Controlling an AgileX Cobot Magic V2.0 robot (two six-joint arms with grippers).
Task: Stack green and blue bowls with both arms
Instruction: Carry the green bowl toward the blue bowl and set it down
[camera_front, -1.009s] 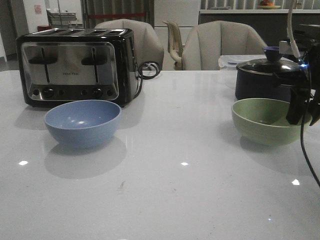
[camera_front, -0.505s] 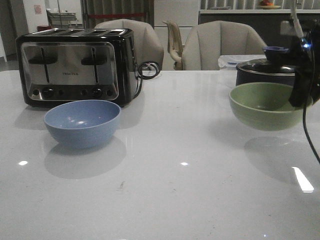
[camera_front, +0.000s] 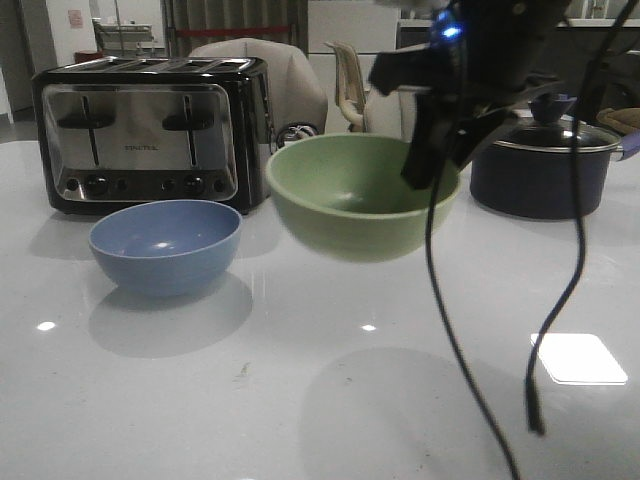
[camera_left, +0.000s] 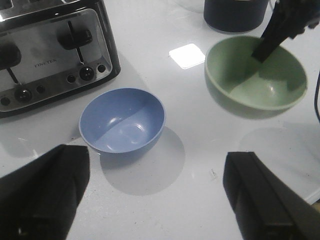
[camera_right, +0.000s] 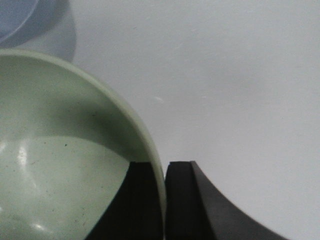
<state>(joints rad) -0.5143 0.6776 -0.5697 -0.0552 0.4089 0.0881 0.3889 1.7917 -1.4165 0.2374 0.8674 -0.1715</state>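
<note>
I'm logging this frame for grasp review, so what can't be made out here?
- Left pincer: only its two dark finger ends show in the left wrist view; the frame edge cuts off the rest.
- Green bowl: the right pincer covers its gripped rim; its underside is unseen.
- Toaster label: too small to read.

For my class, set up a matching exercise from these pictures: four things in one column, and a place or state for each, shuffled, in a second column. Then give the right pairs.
Things
1. green bowl
2. blue bowl
3. right gripper
4. left gripper

Places or states
A. stands on the table in front of the toaster
B. open, holding nothing
C. held in the air above the table
D. pinching a bowl's rim, one finger inside and one outside

Pairs: 1-C, 2-A, 3-D, 4-B
</note>
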